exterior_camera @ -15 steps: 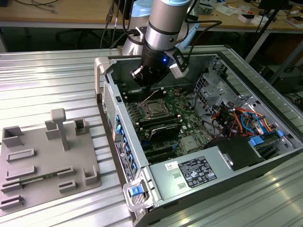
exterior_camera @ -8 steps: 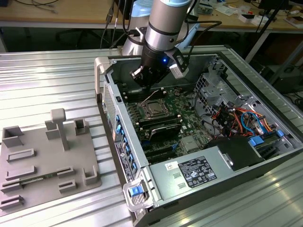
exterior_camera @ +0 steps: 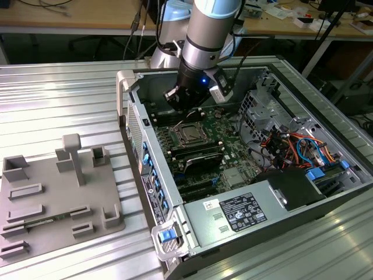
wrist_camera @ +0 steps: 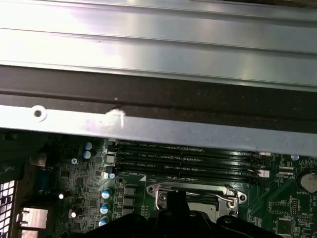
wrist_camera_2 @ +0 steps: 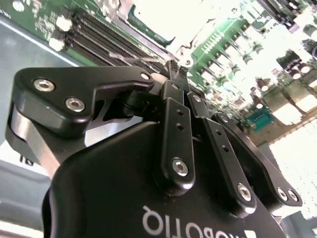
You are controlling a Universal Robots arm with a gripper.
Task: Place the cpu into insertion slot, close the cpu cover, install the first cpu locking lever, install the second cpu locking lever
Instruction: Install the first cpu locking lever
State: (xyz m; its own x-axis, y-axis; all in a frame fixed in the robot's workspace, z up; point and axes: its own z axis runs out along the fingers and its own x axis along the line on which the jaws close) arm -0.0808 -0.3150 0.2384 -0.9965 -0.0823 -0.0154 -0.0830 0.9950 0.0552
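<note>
**Exterior view.** The arm comes down from the upper middle of the frame into an open computer case [exterior_camera: 135, 111] lying on a ribbed metal table [exterior_camera: 58, 99]. The gripper [exterior_camera: 187, 109] hangs just above the far edge of the cpu slot [exterior_camera: 190, 135], which sits on the green motherboard [exterior_camera: 233, 157] near the middle of the frame. The cpu cover [exterior_camera: 179, 137], a silver square frame, lies flat over the slot, and its window shows dark grey. Long black memory slots [exterior_camera: 201, 156] lie just in front of it. A white printed label [exterior_camera: 242, 211] sits on the grey box at lower right. A grey fixture tray [exterior_camera: 52, 204] lies on the exterior view's left, close beside the case.

**Second wrist view.** The black gripper [wrist_camera_2: 171, 74] has its fingers drawn together with no gap visible. A thin wire locking lever [wrist_camera_2: 131, 58] runs up to the fingertips; whether it is pinched cannot be told. Memory slots [wrist_camera_2: 106, 37] lie beyond the lever. The gripper body carries white lettering [wrist_camera_2: 193, 223].

**First wrist view.** The gripper [wrist_camera: 173, 198] stands directly over the cpu cover [wrist_camera: 198, 190], hiding part of it. The cpu slot [wrist_camera: 205, 210] shows pale inside the silver frame. Memory slots [wrist_camera: 188, 158] with small white print lie between the cover and the case wall [wrist_camera: 148, 126].
</note>
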